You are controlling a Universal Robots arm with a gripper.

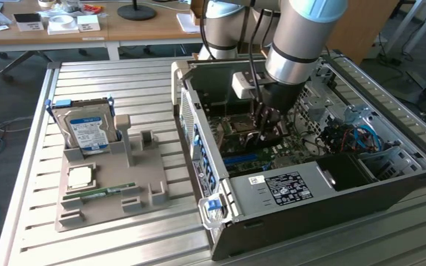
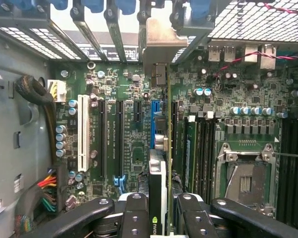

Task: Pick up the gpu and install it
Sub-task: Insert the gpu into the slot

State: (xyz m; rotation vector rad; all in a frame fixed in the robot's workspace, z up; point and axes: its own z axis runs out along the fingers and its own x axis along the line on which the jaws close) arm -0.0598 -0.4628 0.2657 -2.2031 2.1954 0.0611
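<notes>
The gpu (image 2: 158, 171) is seen edge-on in the wrist view, a thin card with a silver end bracket (image 2: 159, 42) reaching the case's rear slots. My gripper (image 2: 161, 206) is shut on it, one black finger (image 2: 134, 210) on each side. The card stands upright over the motherboard (image 2: 124, 148), in line with the blue expansion slot (image 2: 152, 121); whether it is seated I cannot tell. In the exterior view the gripper (image 1: 267, 124) is down inside the open computer case (image 1: 309, 188).
Beside the card are memory slots (image 2: 201, 148) and the bare CPU socket (image 2: 246, 181). Cable bundles (image 2: 49, 191) lie at the board's edge. On the exterior view's left a grey holder (image 1: 106, 208) carries a hard drive (image 1: 87, 130), a CPU (image 1: 80, 176) and a green memory stick (image 1: 102, 192).
</notes>
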